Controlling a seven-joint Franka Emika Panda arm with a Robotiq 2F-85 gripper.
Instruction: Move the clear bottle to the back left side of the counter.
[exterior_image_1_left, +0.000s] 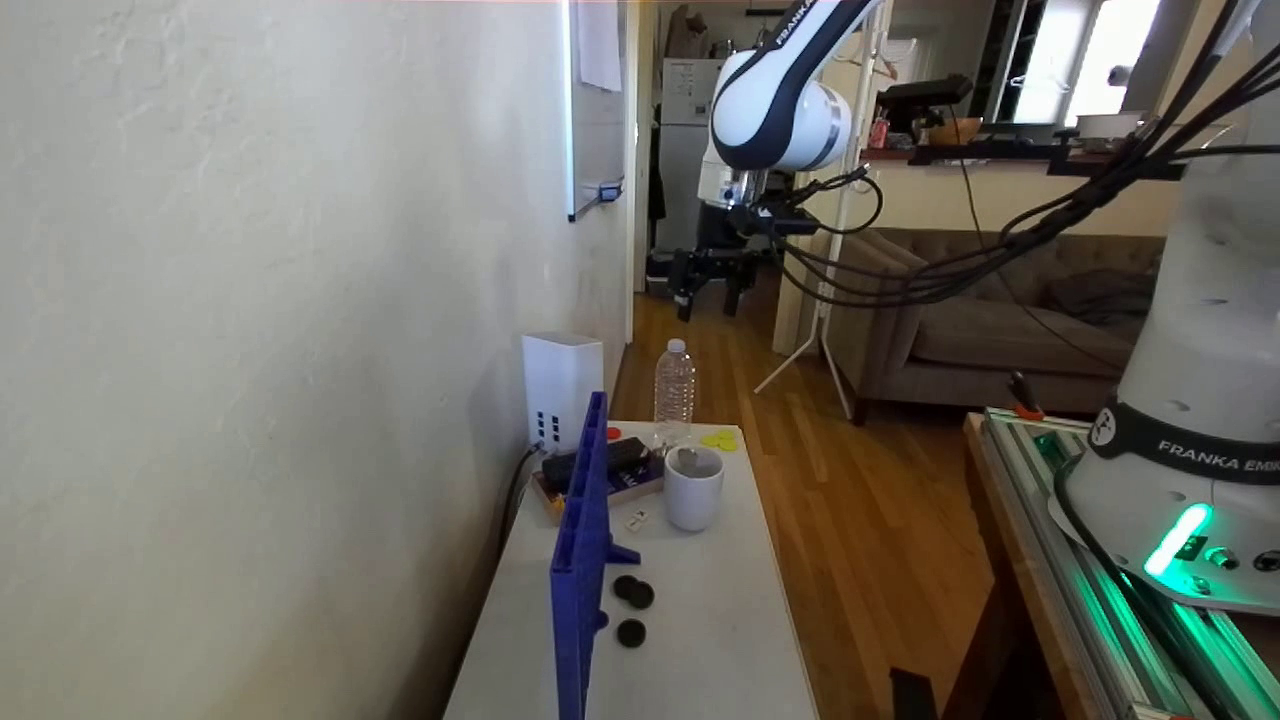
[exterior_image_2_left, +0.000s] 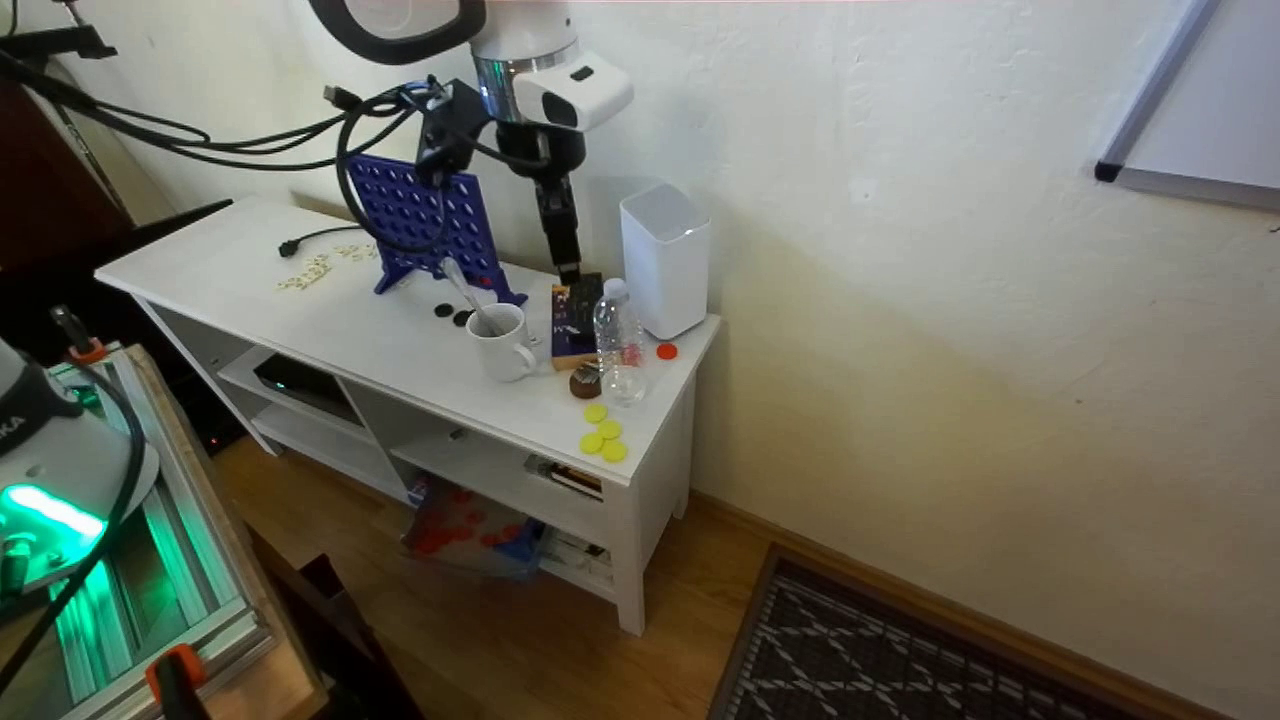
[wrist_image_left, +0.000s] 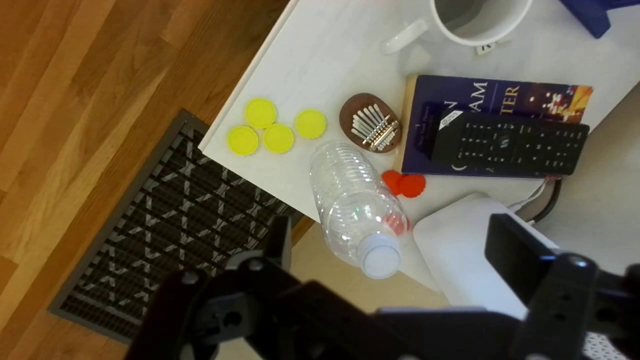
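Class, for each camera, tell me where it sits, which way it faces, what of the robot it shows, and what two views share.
An exterior view: towards one end of the counter, looking along it, a sofa beyond; arm, gripper and part of the base show.
An exterior view: raised, facing the wall across the counter and its front shelves; the same parts show.
Wrist view: on the wrist, looking down on the clear bottle; only the open gripper shows.
Both exterior views share the bottle, white cup and blue rack.
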